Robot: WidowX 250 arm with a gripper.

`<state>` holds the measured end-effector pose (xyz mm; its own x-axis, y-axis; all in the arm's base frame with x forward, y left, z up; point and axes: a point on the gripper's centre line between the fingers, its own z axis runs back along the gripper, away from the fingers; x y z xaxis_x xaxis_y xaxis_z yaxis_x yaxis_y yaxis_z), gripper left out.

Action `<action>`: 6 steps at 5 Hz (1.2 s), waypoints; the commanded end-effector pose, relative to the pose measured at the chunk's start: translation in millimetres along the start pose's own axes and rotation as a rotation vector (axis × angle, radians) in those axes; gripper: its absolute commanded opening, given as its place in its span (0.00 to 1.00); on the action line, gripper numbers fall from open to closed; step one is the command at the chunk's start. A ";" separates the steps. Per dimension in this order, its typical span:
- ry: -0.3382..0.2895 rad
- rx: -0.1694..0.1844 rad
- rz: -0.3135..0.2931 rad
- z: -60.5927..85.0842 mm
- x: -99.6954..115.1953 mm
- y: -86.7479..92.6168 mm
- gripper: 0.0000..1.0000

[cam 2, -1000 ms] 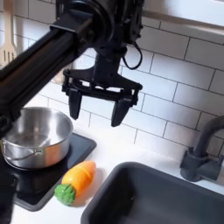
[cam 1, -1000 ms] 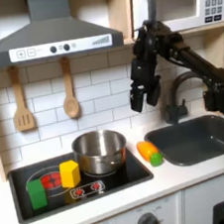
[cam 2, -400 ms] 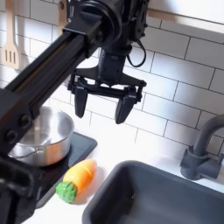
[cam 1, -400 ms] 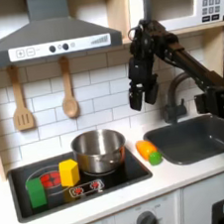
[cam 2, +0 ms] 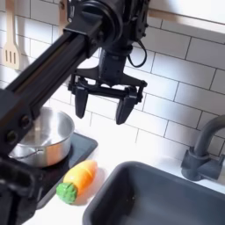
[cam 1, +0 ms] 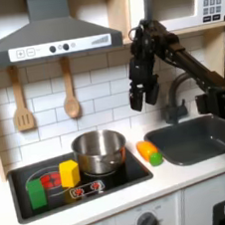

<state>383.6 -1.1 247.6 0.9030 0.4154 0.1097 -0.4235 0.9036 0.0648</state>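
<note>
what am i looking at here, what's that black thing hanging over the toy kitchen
That black thing is a robot arm; its claw hangs open in the air, holding nothing. Both pictures come from cameras off the arm: the first exterior view sees the whole toy kitchen from the front, the second exterior view looks from close by. Below the claw a toy carrot lies on the counter between the stove and the sink. A metal pot stands on the stove, with a yellow block and a green block beside it.

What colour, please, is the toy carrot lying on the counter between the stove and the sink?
The carrot is orange with a green end, clearest in the second exterior view.
</note>
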 end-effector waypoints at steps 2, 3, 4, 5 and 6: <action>-0.004 0.029 -0.048 -10.2 -9.4 4.2 1.00; -0.016 0.022 -0.059 -4.4 -12.8 0.9 1.00; -0.015 0.023 -0.059 -5.0 -12.7 0.8 1.00; -0.016 0.024 -0.057 -4.5 -12.4 1.6 1.00; -0.017 0.024 -0.058 -4.4 -12.7 1.1 1.00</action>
<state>372.4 -5.1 241.0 0.9263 0.3561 0.1233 -0.3680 0.9252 0.0931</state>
